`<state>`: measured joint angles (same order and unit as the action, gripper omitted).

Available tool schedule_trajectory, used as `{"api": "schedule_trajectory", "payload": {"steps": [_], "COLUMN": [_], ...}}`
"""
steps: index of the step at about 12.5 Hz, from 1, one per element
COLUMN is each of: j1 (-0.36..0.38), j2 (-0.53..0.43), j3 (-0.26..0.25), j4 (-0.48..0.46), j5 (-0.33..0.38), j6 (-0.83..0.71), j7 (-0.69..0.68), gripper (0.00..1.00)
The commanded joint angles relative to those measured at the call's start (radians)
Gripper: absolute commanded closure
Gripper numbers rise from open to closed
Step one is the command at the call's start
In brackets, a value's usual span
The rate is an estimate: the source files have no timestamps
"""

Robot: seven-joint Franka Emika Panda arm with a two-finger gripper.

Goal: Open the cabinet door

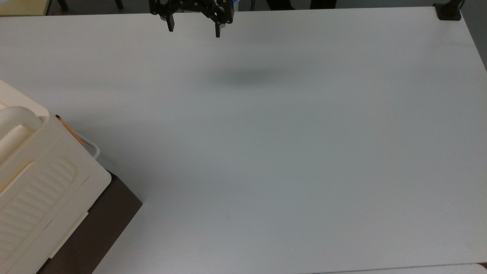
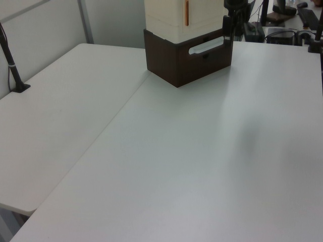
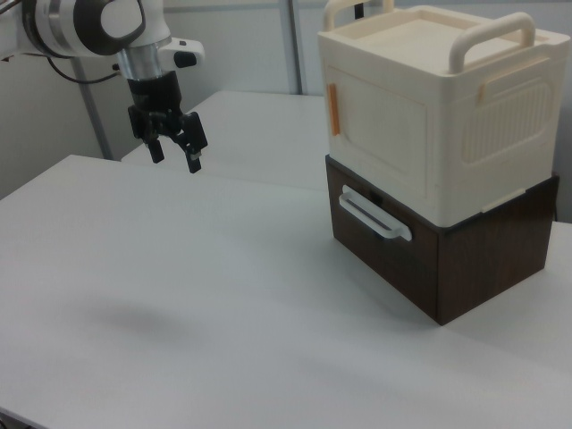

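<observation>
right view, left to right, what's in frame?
White robot arm → black two-finger tool, open, above the white table → orange strip on the cream plastic cabinet, stacked on a dark brown box.

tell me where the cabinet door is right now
In the right view, the cabinet door is shut on the cream cabinet, right of centre, above the dark brown box.
</observation>
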<state>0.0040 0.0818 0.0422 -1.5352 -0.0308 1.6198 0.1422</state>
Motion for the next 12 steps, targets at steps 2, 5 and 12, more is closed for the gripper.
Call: {"api": "schedule_trajectory", "payload": {"steps": [2,5,12], "j1": [0.004,0.008,0.007], "j2": [-0.028,-0.024,-0.019], "j3": [-0.002,-0.002,-0.002], "j4": [-0.037,-0.036,-0.037], "j5": [0.002,0.002,-0.001], "j6": [0.002,0.003,0.005], "j7": [-0.004,-0.009,-0.012], "gripper": [0.00,0.00,0.00]}}
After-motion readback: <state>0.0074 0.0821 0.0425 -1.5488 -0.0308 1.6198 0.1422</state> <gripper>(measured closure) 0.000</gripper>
